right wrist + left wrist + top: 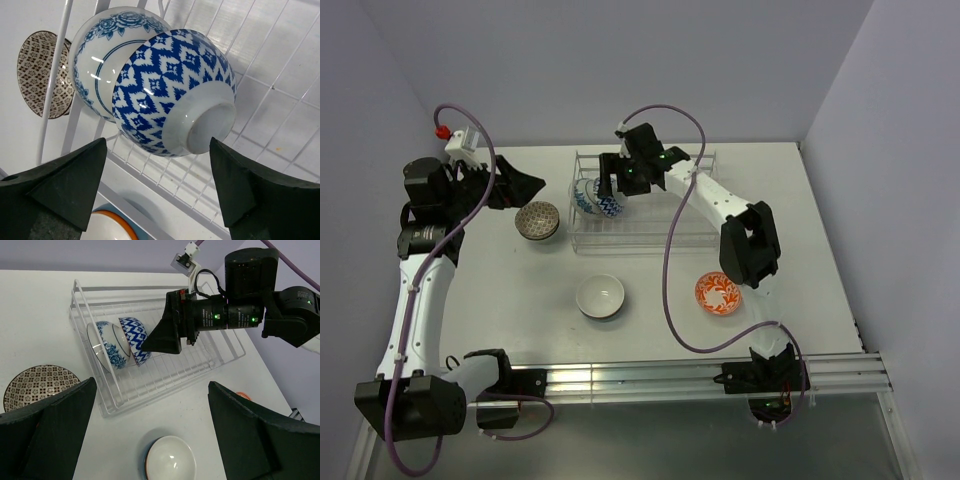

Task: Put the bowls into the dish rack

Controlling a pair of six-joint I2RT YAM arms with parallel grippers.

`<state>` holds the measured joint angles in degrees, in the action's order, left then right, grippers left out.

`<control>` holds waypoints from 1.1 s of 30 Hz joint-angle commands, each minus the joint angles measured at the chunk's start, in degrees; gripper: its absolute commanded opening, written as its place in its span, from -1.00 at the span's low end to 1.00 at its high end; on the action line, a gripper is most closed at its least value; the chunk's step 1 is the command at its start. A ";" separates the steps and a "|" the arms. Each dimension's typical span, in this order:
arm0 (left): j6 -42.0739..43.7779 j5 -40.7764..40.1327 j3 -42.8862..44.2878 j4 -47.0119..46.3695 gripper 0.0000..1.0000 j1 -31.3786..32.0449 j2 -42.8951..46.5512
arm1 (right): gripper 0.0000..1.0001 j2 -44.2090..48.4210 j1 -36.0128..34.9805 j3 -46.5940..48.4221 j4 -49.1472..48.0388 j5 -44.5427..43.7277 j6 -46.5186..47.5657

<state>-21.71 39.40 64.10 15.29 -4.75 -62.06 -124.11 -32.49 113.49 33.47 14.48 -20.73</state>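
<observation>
The clear dish rack (660, 225) holds two blue-and-white bowls on edge at its left end: a floral one (583, 195) (97, 55) and a zigzag one (610, 203) (165, 85). My right gripper (612, 188) (157, 170) is open just beside the zigzag bowl's foot and holds nothing. My left gripper (525, 186) (150, 415) is open and empty, left of the rack. The grey-brown bowl (537, 220) (40, 385) sits under it. The white bowl (600, 296) (170, 460) and the orange-red bowl (718, 293) rest on the table in front of the rack.
The rack's right half (200, 357) holds no bowls. The right arm's elbow (750, 245) hangs above the orange-red bowl. Purple cables loop over the table. An aluminium rail (670, 378) runs along the near edge. Walls close in at the back and sides.
</observation>
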 commanded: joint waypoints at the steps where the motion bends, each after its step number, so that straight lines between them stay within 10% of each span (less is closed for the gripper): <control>1: 1.32 1.91 -0.11 -2.28 0.99 -0.34 1.86 | 0.82 0.80 -0.38 3.40 -1.39 0.72 0.34; 17: 18.71 10.52 2.43 4.30 0.99 2.55 -0.42 | 1.00 24.52 4.27 -8.27 -0.69 6.08 6.05; 33: 43.41 -1.69 4.36 -1.41 0.75 47.97 -21.24 | 1.00 46.94 30.02 -29.46 6.95 17.95 11.50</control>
<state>13.37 39.64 64.99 14.96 37.71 -79.26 -81.58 -4.43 85.19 39.05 29.82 -11.33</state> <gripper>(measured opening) 0.883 0.997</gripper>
